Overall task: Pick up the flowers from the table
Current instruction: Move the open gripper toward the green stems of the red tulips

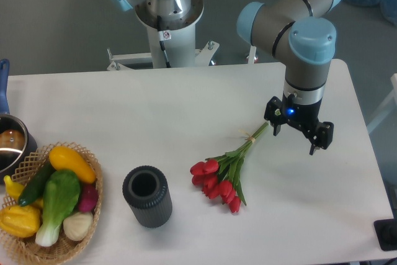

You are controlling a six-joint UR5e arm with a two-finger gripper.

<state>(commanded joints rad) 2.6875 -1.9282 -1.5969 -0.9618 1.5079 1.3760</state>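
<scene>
The flowers (pixel 222 177), a small bunch of red tulips with green stems, lie flat on the white table (pixel 186 110), blooms toward the front and stem ends pointing up-right. My gripper (pixel 296 139) hovers just right of the stem tips, fingers spread and pointing down with nothing between them. It is apart from the stems.
A dark ribbed vase (pixel 147 196) stands upright left of the blooms. A wicker basket (pixel 74 240) of vegetables sits at the front left corner, with a metal pot (pixel 12 144) behind it. The table's right edge lies close to the arm.
</scene>
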